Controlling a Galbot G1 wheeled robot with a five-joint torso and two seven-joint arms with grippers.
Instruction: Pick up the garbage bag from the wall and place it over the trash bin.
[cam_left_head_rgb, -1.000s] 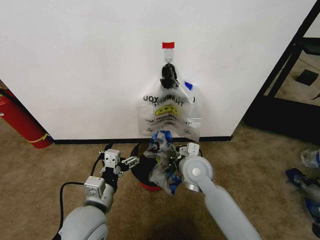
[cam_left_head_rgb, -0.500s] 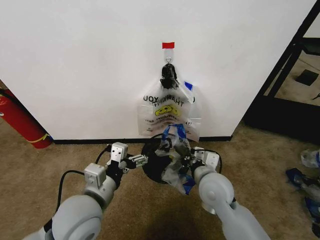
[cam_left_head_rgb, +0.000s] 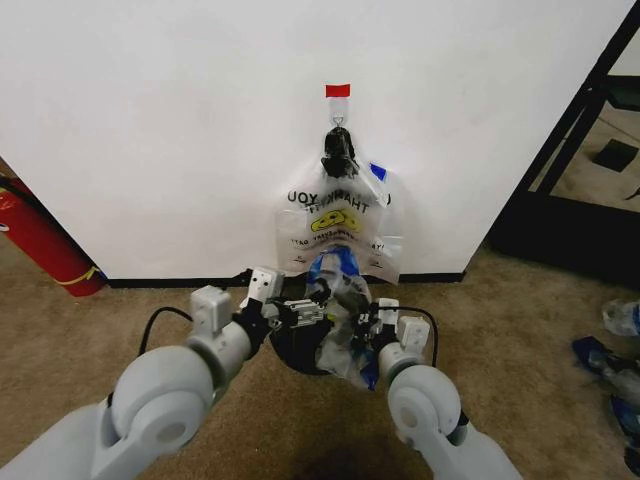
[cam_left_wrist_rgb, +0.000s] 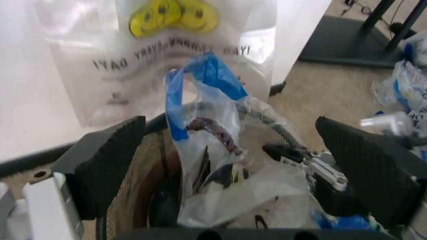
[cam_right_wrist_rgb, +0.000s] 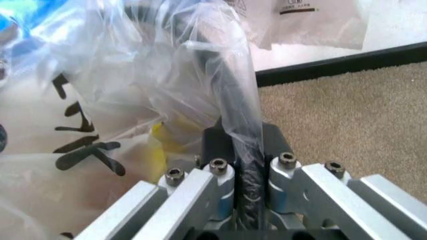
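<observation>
1. Garbage bag (cam_left_head_rgb: 345, 340): thin clear plastic with a blue handle loop standing up at its top and black lettering on its side, too crumpled to read. It lies bunched over the mouth of the trash bin (cam_left_head_rgb: 290, 345), just in front of the wall (cam_left_head_rgb: 180, 130).
2. Matching bags (cam_left_head_rgb: 338, 228): hung flat against the wall from a black knot (cam_left_head_rgb: 338, 152) on a hook under a red tape strip (cam_left_head_rgb: 338, 91). In the head view the top line reads mirror-reversed, with "YOU" legible as "UOY", above a yellow smiley print. In the left wrist view the line under the smileys ends in "DAY!", also reversed.
3. Right gripper (cam_right_wrist_rgb: 244, 172): fingers closed almost together on a fold of the garbage bag and a dark rim that runs between them. In the head view the right arm reaches forward from the lower edge, its wrist at the bag's right side.
4. Left gripper (cam_left_wrist_rgb: 233, 165): the black pads (cam_left_wrist_rgb: 107, 155) stand wide apart, one to each side of the garbage bag, nothing held between them. In the head view the left arm reaches in from the lower left, bent at the elbow, its fingers at the bag's left side above the bin.
5. Fire extinguisher (cam_left_head_rgb: 40, 240): red, leaning at the wall far left, well apart from the bin.
</observation>
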